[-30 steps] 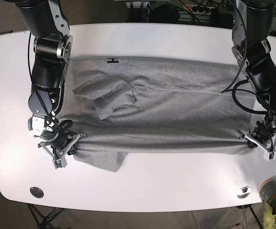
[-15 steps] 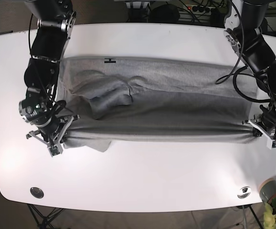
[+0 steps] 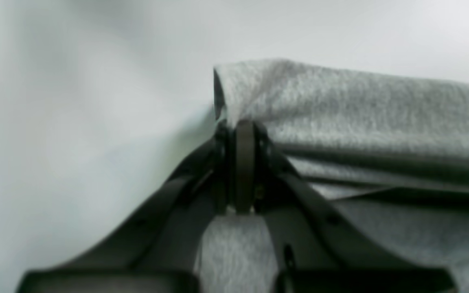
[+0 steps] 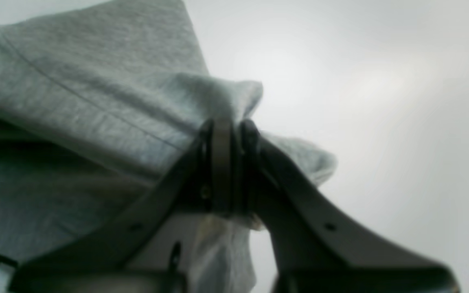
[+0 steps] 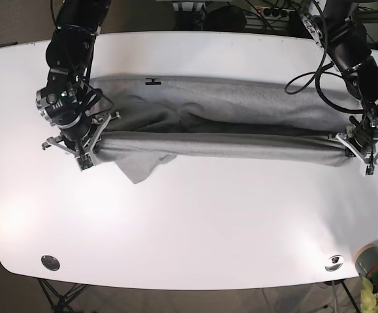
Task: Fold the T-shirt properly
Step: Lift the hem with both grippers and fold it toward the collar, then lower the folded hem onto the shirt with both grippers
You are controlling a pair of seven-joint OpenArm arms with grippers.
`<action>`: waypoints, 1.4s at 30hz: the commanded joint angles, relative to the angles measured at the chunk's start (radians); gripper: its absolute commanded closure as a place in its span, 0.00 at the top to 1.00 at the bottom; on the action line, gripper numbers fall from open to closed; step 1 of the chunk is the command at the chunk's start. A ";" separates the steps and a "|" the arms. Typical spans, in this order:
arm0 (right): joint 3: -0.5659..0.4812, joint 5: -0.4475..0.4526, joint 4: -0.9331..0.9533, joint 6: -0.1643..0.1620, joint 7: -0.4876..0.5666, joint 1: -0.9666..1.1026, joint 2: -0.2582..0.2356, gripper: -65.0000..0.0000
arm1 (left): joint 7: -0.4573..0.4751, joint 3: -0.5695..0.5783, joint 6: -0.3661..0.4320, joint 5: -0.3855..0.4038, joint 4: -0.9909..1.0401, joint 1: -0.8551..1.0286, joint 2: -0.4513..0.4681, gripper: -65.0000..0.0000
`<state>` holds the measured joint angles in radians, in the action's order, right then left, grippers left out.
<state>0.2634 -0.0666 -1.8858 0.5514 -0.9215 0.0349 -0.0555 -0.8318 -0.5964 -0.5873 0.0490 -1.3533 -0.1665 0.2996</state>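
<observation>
The heather-grey T-shirt (image 5: 228, 124) lies across the white table (image 5: 195, 222), its near edge lifted and rolled toward the back. A sleeve flap (image 5: 140, 168) hangs out at the front left. A small black neck mark (image 5: 153, 81) shows at the back edge. My right gripper (image 5: 91, 155), on the base view's left, is shut on the shirt's edge (image 4: 218, 101). My left gripper (image 5: 360, 158), on the base view's right, is shut on the other end of the same edge (image 3: 259, 93). Both hold the cloth a little above the table.
A round metal fitting (image 5: 50, 262) sits at the table's front left, another (image 5: 334, 262) at the front right. A grey pot with a green plant (image 5: 375, 264) stands off the front right corner. Cables (image 5: 306, 72) hang by the left arm.
Both grippers have carried the shirt's near edge toward the back of the table, over the rest of the shirt. The visible cloth is now a narrower band. The sleeve flap trails behind.
</observation>
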 commanded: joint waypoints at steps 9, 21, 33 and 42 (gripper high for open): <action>0.066 -0.002 -0.001 -0.007 0.023 0.055 0.021 0.04 | 0.018 -0.003 0.003 0.002 -0.056 0.089 0.028 0.00; 0.066 0.037 -0.051 -0.007 0.022 0.092 0.023 0.63 | 0.018 0.002 0.003 -0.004 -0.058 0.109 0.029 0.61; 0.057 0.161 -0.025 -0.009 0.020 0.003 0.019 0.69 | 0.018 0.008 0.003 0.001 -0.214 0.106 0.017 0.61; -0.037 0.150 0.274 -0.017 0.023 -0.183 0.015 0.65 | 0.018 0.143 0.003 -0.001 -0.209 0.107 -0.009 0.61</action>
<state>0.2348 0.0799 -1.6665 0.5388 -0.9215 -0.0891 -0.0292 -0.8337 -0.4629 -0.5888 0.0498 -1.5467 -0.0452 0.2668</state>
